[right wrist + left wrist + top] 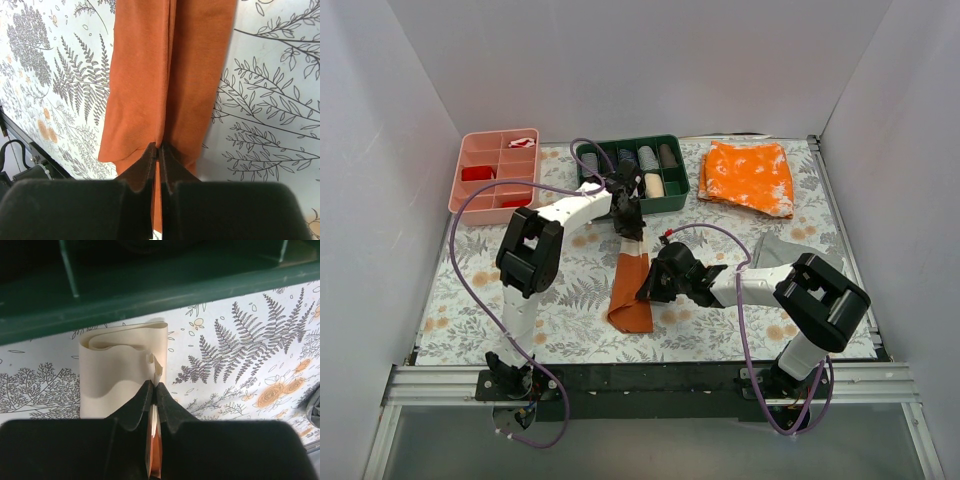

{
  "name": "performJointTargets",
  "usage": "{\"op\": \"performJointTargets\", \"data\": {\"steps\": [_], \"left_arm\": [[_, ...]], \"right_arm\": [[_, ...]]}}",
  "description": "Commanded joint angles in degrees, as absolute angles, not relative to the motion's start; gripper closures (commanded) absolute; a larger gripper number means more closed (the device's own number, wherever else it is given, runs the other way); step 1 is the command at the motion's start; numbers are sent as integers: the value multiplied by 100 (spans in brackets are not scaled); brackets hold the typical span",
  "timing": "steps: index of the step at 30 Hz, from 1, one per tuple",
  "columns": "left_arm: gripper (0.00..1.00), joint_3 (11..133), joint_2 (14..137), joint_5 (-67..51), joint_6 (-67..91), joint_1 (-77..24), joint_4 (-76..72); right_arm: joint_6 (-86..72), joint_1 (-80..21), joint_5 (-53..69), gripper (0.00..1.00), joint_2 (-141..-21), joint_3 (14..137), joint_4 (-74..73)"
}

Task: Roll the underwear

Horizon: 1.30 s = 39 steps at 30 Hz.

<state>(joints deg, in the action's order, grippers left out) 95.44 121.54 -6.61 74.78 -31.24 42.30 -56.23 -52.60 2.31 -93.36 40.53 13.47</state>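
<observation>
At the middle of the worktop [570,290] the underwear [630,295] lies as a long narrow strip running far to near, rust-orange face up. Its far end is just in front of the green tray [150,295].

The step in hand looks like finishing the lengthwise fold into a narrow strip. In the left wrist view the cream face is already curled into a loose, wavy loop beyond the fingertips. To do this well, the folded layer probably needs laying flat along the strip. Its side edges should sit square on the strip so the later roll does not cone. The strip should stay straight and lightly taut between the two holds, with no slack bunching. The tray wall is close behind the loop, so the wrist has little room to turn on that side.

The left pincer [152,386] is closed down narrow, a sliver of orange and cream cloth nipped between its tips at the far end. The right pincer [158,147] is also pinched tight, gripping a fold of the orange cloth partway down the strip, on its right side.
</observation>
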Motion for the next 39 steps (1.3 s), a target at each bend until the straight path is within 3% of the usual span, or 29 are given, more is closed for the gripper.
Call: {"op": "performJointTargets", "data": {"steps": [1,3,9,12,13,17,21,24,26,29,31,39], "left_arm": [[95,9773,12173,-668,7357,-3120,3990],[93,9791,12173,-633,7348,-3129,4025],[83,9870,12164,-562,7374,-3129,4069],[77,9940,12155,-598,7374,-3129,4087],[66,10010,12155,-624,7374,-3129,4087],[62,10177,12059,-703,7374,-3129,4087],[51,10283,11699,-440,7392,-3120,4183],[42,10091,11278,-89,7409,-3068,4236],[41,9531,10997,-70,7470,-2945,4175],[41,8678,10233,-70,7584,-2778,3772],[42,7799,9688,-149,7629,-2716,3420],[62,5776,8667,-1063,7883,-2725,2489]], "right_arm": [[-5669,-5361,308,87,-9238,3982,1169],[-5651,-5361,142,83,-9027,3955,1143],[-5432,-5361,-631,47,-8096,3744,923],[-5388,-5361,-1061,45,-7560,3630,607],[-5388,-5361,-1159,43,-7428,3595,511],[-5484,-5361,-1669,43,-6752,3314,255],[-5546,-5335,-2135,46,-6469,3181,9],[-5415,-5125,-1996,57,-6539,3347,-342],[-5108,-4931,-1829,74,-6714,3480,-396],[-4669,-4711,-1363,88,-7092,3822,-334],[-4431,-4510,-1012,98,-7459,4137,-273],[-3227,-3895,357,99,-8990,5738,-369]]}}
